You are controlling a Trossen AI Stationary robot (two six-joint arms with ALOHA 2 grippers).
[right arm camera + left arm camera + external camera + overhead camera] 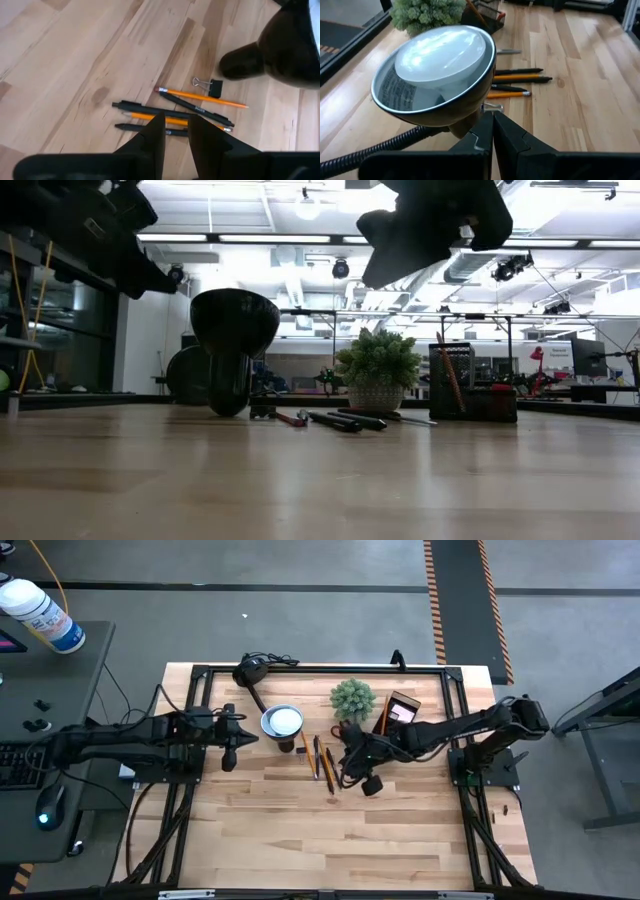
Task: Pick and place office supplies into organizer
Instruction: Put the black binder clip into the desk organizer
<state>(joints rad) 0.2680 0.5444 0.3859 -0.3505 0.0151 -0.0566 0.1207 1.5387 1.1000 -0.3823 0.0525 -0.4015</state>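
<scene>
Several orange pencils and dark pens [320, 755] lie side by side on the wooden table, seen also in the right wrist view [175, 112]. A small black binder clip [212, 87] lies beside them. My right gripper [346, 767] hangs well above them [176, 132], its fingers a little apart with nothing between. The black organizer [400, 710] stands at the far right beside the plant; an orange pencil [448, 375] leans in it. My left gripper [245, 738] is shut [493, 127], close by the lamp head [435, 65] and holding nothing.
The black desk lamp [282, 721] with its white face up stands left of the pens, its cable running to the far edge. The green spiky plant [353, 697] sits in a pot just beyond them. Bare wood [330, 840] stretches toward the table's near edge.
</scene>
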